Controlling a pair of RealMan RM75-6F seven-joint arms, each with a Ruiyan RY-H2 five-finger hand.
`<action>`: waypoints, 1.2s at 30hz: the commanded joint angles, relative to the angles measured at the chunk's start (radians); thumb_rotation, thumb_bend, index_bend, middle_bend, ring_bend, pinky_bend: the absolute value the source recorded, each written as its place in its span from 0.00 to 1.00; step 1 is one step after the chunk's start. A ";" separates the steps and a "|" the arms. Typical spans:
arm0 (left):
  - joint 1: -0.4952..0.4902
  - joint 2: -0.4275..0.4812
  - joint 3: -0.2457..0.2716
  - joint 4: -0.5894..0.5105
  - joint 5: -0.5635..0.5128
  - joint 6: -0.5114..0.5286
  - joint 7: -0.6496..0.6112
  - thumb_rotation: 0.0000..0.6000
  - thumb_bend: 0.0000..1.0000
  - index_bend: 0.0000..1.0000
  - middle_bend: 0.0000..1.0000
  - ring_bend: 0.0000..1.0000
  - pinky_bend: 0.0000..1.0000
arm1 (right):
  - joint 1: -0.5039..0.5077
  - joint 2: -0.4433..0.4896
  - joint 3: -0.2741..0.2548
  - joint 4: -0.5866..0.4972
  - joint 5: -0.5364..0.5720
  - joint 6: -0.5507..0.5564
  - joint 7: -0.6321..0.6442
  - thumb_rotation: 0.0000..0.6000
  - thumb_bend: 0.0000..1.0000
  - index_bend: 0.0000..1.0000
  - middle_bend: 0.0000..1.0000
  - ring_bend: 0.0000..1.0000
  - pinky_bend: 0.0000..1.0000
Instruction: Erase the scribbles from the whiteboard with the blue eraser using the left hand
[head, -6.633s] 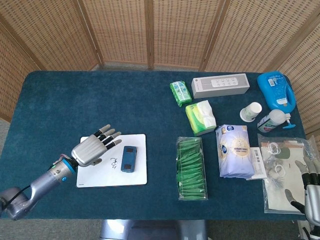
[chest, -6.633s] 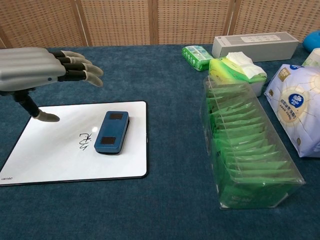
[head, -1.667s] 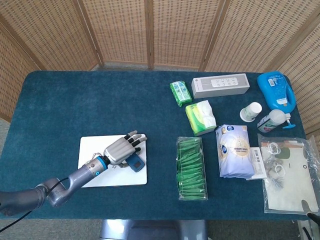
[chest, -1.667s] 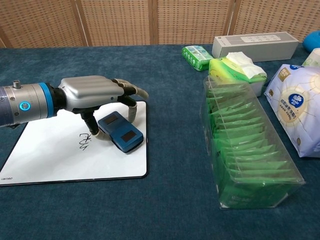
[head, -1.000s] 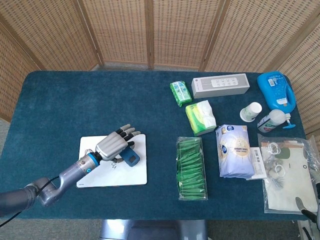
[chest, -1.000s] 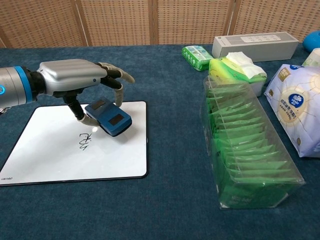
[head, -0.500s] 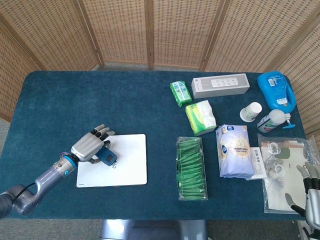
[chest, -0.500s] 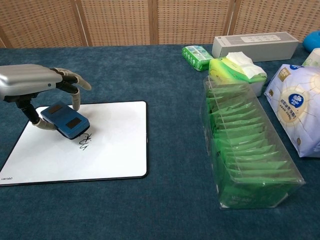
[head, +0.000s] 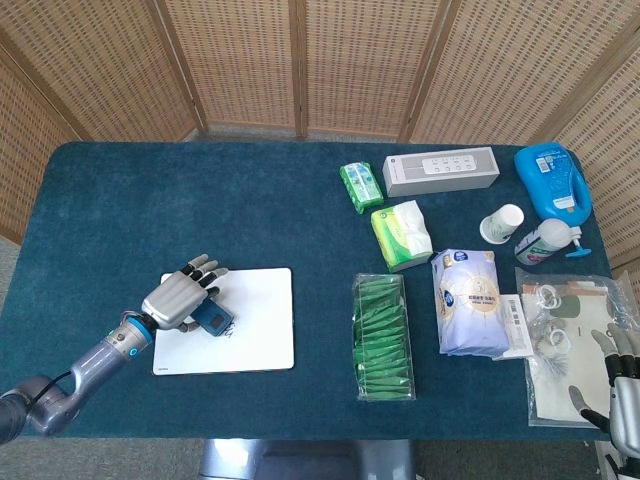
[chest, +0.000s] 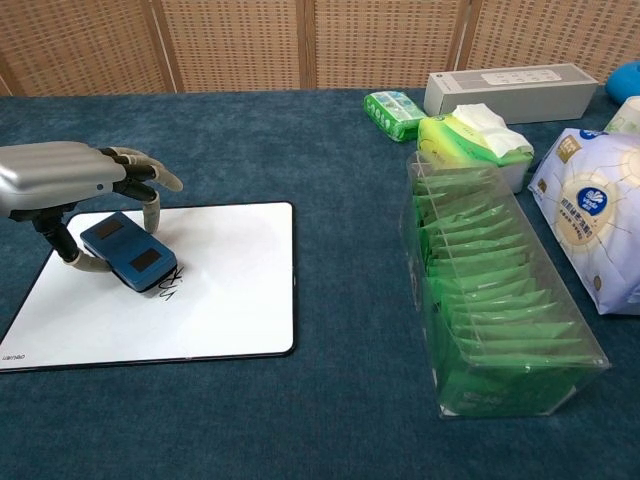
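Observation:
The whiteboard (head: 255, 335) (chest: 225, 290) lies flat on the blue table at the front left. My left hand (head: 178, 297) (chest: 62, 175) holds the blue eraser (head: 211, 318) (chest: 128, 252) between thumb and fingers and presses it on the board's left part. Black scribbles (chest: 167, 283) (head: 227, 328) peek out at the eraser's right edge; the rest of them is hidden under it. My right hand (head: 620, 385) shows at the bottom right corner of the head view, fingers apart, holding nothing.
A clear box of green packets (head: 382, 335) (chest: 490, 300) stands right of the board. Further right lie a tissue pack (head: 470, 300), a plastic bag of parts (head: 570, 340), a cup (head: 502, 222), bottles (head: 552, 180) and a grey box (head: 441, 170).
My left hand came down over the eraser, took hold of it and carried it left across the board; in the last half second it hardly moved.

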 joint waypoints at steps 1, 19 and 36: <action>0.001 -0.005 -0.002 -0.001 0.001 -0.002 0.014 1.00 0.28 0.64 0.12 0.00 0.00 | 0.001 0.000 0.000 0.001 0.000 0.000 0.002 1.00 0.23 0.16 0.10 0.00 0.03; -0.010 -0.039 -0.018 -0.020 0.001 -0.028 0.084 1.00 0.28 0.63 0.12 0.00 0.00 | -0.008 0.005 -0.003 0.016 0.004 0.014 0.028 1.00 0.23 0.16 0.10 0.00 0.03; -0.028 -0.044 -0.021 -0.087 0.008 -0.057 0.089 1.00 0.28 0.64 0.11 0.00 0.00 | -0.018 0.007 -0.003 0.026 0.008 0.026 0.045 1.00 0.23 0.15 0.10 0.00 0.03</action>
